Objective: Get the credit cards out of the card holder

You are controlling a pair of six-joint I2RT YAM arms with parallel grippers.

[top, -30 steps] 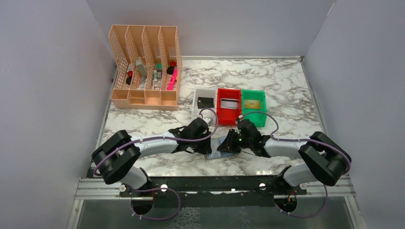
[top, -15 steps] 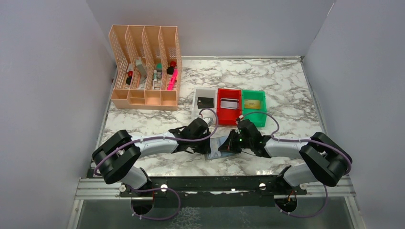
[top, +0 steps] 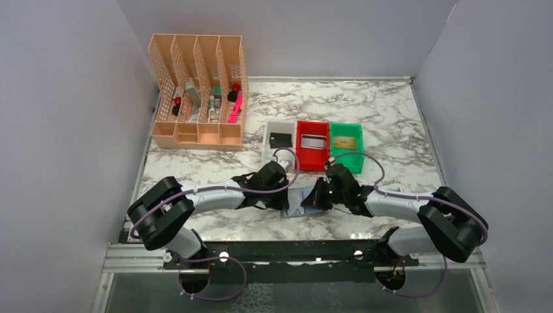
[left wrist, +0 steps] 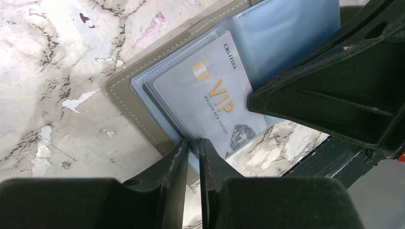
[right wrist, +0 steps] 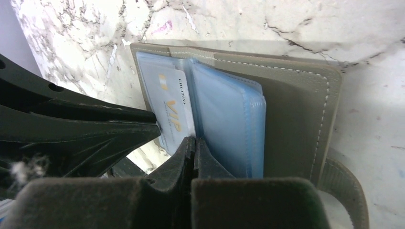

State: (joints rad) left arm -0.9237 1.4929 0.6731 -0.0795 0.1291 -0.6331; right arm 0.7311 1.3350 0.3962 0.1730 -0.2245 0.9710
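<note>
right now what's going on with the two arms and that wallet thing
Both arms are working at the open card holder on the marble table. The left gripper is pinched on an edge of the holder. The right gripper is closed at the edge of a VIP card, apparently gripping it, and that card sticks partly out of its pocket. A black card, silver card and gold card already lie in the white bin, red bin and green bin.
</note>
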